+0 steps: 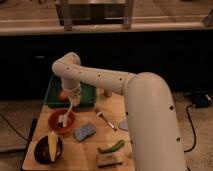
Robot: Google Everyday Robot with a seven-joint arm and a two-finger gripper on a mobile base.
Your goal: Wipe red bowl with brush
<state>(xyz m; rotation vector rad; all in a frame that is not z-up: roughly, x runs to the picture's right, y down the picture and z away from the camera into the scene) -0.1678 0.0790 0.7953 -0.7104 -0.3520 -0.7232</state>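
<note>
Pale wood makes up the small table (80,150), which stands on a speckled floor (17,107) in a dim room. Behind it runs a dark cabinet front (160,55) under a long light counter edge (150,27). A black cable (192,134) trails over the floor at the right.

The white arm reaches across to the far left part of the table, and the gripper (73,99) hangs just above the red bowl (55,126), closed around the handle of the brush (67,112). The brush slants down and to the left, with its white head inside the red bowl.

The red bowl sits near the left edge, just in front of a green tray (52,90). Closer to the front left corner is a dark bowl (40,156) holding a yellow item (52,145). A blue sponge (85,131) lies just right of the red bowl. Further right are a thin metal utensil (106,121), a green vegetable (112,147) and a blocky scrub brush (109,159) at the front edge.
</note>
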